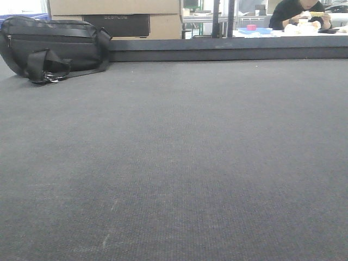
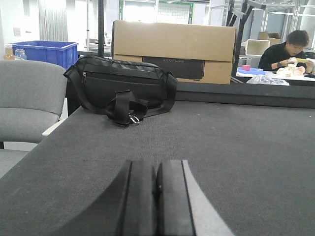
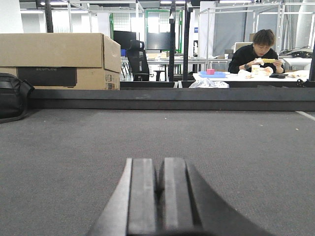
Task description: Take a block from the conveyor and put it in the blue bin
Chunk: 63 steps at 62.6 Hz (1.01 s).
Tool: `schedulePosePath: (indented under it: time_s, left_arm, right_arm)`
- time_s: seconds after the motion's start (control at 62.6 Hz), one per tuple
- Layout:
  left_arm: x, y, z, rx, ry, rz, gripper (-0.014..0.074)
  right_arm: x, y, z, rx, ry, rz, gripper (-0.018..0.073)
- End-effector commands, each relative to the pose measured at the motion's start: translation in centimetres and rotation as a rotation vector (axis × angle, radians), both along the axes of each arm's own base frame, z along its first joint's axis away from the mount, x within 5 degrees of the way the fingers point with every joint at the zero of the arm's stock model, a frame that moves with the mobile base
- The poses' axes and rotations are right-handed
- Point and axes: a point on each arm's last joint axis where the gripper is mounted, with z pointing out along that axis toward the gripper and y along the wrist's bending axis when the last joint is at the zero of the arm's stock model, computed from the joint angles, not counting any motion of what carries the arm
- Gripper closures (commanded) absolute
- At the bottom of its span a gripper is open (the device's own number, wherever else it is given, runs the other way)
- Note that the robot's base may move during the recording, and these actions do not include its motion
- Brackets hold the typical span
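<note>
I hold my left end effector and right end effector low over the conveyor — both pinched together, empty, poised for a block not in view.

I am looking out over my right gripper, its two dark fingers pressing flat together low over the conveyor. The grey belt is running to its dark rail. A black bag is lying at the left edge, a cardboard box is standing behind the rail, and a person is sitting far back.
</note>
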Motion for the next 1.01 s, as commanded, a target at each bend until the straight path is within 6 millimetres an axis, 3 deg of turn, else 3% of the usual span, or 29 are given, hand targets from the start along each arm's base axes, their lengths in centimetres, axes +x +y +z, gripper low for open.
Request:
schedulePosePath:
  time_s: [0.0,0.991]
  left_arm:
    - [-0.05,0.02,0.21,0.001,-0.021,0.004,0.0708]
    - [-0.07,0.02,0.36,0.007,-0.039,0.004,0.0708]
  right_arm:
    - [-0.01,-0.01,0.27,-0.002,-0.021,-0.002,0.0721]
    - [-0.05,-0.01,0.48,-0.02,-0.046,-0.005,0.0721]
